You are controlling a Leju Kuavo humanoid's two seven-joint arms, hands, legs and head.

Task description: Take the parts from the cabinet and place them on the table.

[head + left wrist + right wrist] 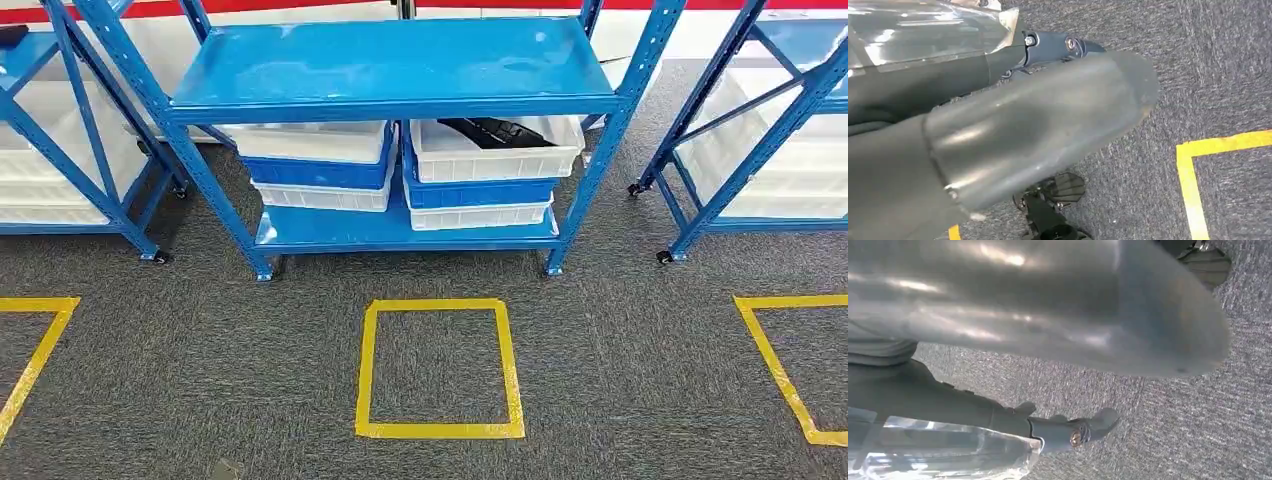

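Note:
A blue shelf rack (pixel 390 65) stands straight ahead on grey carpet. Its lower shelf carries two stacks of white and blue bins. The top white bin (pixel 500 155) of the right stack holds black parts (pixel 495 130), partly hidden under the upper shelf. What lies in the left stack's top bin (pixel 310 140) is hidden. My left hand (pixel 1038 125) hangs over the carpet, thumb and fingers straight, holding nothing. My right hand (pixel 1048 315) hangs the same way, fingers apart and holding nothing.
A yellow tape square (pixel 440 430) marks the carpet in front of the rack. Further tape outlines lie at the left (pixel 40 350) and right (pixel 780 370). More blue racks with white bins stand at the far left (pixel 60 150) and far right (pixel 770 130).

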